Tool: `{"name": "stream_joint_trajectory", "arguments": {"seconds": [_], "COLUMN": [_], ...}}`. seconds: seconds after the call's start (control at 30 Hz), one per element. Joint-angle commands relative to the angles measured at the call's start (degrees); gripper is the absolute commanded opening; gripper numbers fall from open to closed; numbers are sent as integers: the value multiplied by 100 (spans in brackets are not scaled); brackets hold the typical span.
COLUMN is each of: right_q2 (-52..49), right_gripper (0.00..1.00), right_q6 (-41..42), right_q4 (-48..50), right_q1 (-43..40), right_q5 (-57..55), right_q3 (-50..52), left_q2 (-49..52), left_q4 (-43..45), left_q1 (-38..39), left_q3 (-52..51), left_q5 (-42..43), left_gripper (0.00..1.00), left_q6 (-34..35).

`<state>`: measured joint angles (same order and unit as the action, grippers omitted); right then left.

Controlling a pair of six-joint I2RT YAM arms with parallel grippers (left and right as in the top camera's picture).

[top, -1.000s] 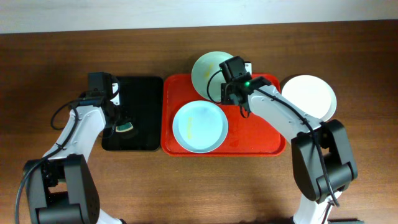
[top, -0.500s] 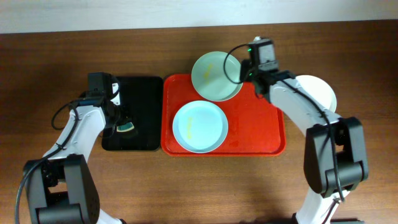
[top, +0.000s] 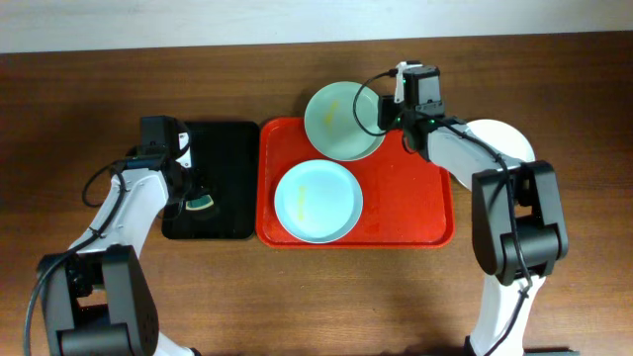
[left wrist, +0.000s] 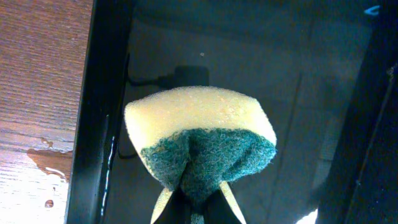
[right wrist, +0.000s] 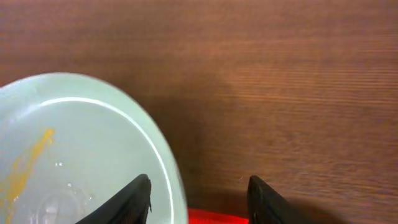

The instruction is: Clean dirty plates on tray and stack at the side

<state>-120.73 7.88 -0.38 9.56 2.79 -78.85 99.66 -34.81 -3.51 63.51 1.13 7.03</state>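
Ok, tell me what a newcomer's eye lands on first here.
The large red plastic tray dominates the middle, carrying a pale blue round plate and a pale mint green round plate that overhangs its far rim. The right hand hangs open at the mint plate's edge, while the left hand pinches a yellow-and-green sponge over the small black tray.

No writing, label, brand, number or sign can be read on the plates (top: 341,119), red tray (top: 406,198), black tray (top: 229,148) or sponge (left wrist: 199,124).
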Motion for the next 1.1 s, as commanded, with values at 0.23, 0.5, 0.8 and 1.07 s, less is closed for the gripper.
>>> {"name": "stream_joint_trajectory", "arguments": {"seconds": [0.23,0.5,0.8,1.07], "right_q2": [-317,184,553,553], "right_gripper": [38,4,4,4], "right_q6": [-59,-59,-1172,-1392], "right_q4": [-15,-271,-1290,-1661], "right_q1": [13,-393,-984,-1049], "right_q5": [413,-13,-59,-671], "right_q3": [-7,-22,-22,-22], "left_q2": [-26,-26,-26,-26], "left_q4": [33,33,35,35], "left_q1": [13,13,13,13], "left_q3": [-63,-63,-63,-63], "left_q5": [68,68,68,66], "left_gripper": [4,5,5,5], "left_q6": [-87,-87,-87,-87]}}
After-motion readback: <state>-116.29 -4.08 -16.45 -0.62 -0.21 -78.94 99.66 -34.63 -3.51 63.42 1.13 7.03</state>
